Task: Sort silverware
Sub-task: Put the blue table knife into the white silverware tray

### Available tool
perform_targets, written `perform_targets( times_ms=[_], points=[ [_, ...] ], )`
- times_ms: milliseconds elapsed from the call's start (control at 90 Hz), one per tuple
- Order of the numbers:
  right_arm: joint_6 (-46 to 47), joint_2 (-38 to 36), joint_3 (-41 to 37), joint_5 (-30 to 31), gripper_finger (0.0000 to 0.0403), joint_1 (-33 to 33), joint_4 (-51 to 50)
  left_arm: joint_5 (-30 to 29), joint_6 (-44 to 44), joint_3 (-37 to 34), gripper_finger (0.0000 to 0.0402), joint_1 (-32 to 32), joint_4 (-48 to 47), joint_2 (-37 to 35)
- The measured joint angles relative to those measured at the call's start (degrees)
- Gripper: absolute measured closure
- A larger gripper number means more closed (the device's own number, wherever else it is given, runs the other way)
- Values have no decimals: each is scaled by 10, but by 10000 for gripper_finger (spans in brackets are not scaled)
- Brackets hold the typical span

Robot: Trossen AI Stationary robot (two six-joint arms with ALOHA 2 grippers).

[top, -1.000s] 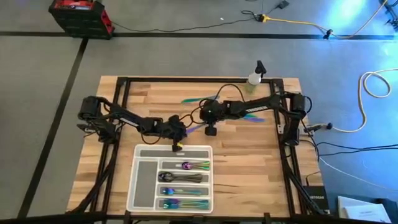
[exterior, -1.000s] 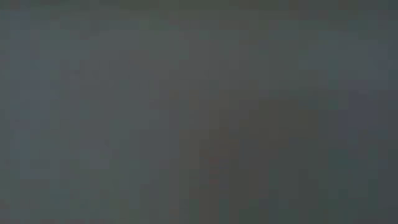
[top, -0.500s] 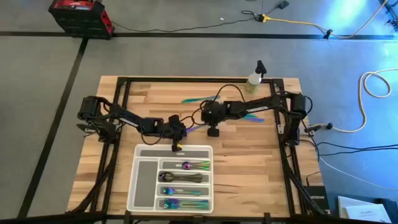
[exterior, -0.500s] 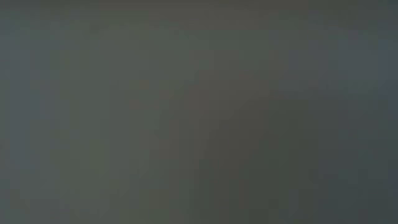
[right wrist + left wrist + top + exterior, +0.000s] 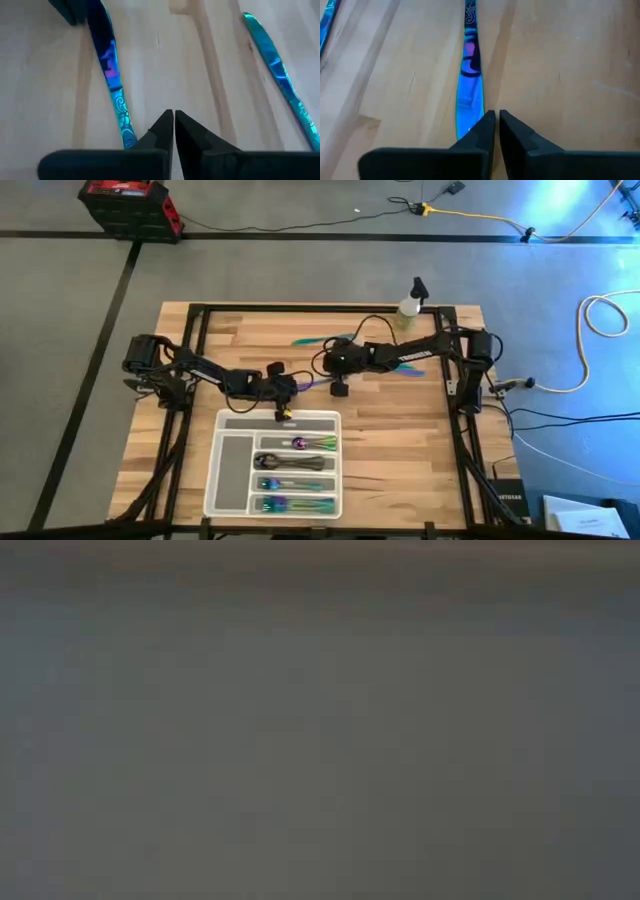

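— Silverware: where does it lie?
— One slim iridescent blue-purple piece [image 5: 470, 75] lies flat on the pale wooden table [image 5: 400, 440], between the two grippers; more silverware [image 5: 296, 474] fills the compartments of the white tray [image 5: 228, 480] near the front edge.
— The arms?
— Both reach low toward the table's middle. The left gripper [image 5: 497, 122] sits at one end of the piece, fingers nearly together; whether they pinch it, I cannot tell. The right gripper [image 5: 173, 120], fingers closed and empty, hangs by the other end, a teal knife [image 5: 280, 75] beside.
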Motion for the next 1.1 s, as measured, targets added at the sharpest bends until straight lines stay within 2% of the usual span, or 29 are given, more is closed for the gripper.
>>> perform_targets(
  times_ms=[378, 589, 844, 1100],
  points=[
    [20, 0, -111, -59, 403, -3, 235, -20, -6, -1, 393, 0, -2, 0],
    [47, 0, -175, -64, 403, -7, 374, -28, -8, -1, 393, 0, -3, 1],
    [51, 0, -196, -64, 403, -7, 390, -82, 2, -2, 393, 5, -27, -12],
    [52, -12, -198, -64, 403, -7, 386, -78, 12, -6, 393, -4, -51, -59]
  ],
)
